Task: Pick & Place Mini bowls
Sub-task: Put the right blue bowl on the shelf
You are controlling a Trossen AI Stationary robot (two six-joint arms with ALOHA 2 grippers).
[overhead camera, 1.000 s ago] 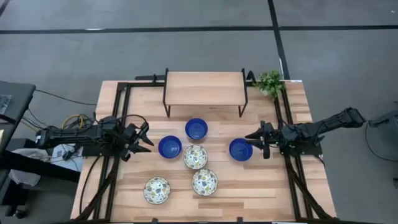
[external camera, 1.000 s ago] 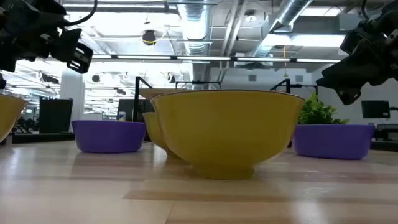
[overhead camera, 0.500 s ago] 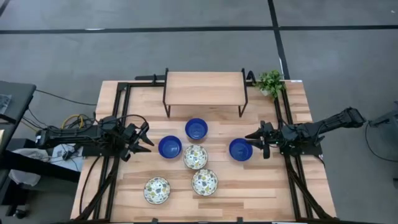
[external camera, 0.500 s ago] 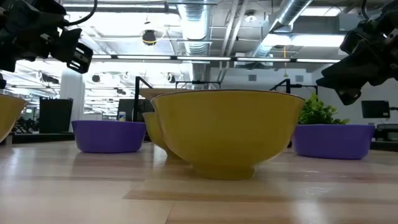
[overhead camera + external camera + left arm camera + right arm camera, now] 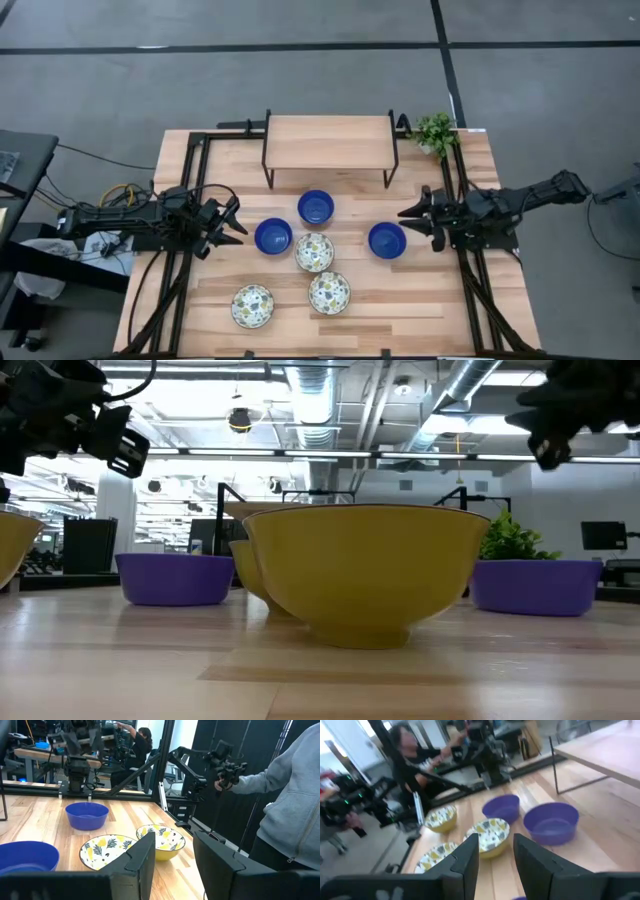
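Six mini bowls sit on their bases on the wooden table. In the high view the blue ones are at centre-left, farther back and to the right. The patterned ones are in the middle, nearer and near-left. My left gripper is open, left of the centre-left blue bowl. My right gripper is open and hovers just right of the right blue bowl, high above it in the low view.
A wooden riser shelf on black legs stands at the table's far side, with a small green plant at the far right corner. Black frame rails run along both side edges. A person in a grey sleeve stands at the table's near side.
My right gripper has risen just right of the right blue bowl. The bowl has stayed where it was.
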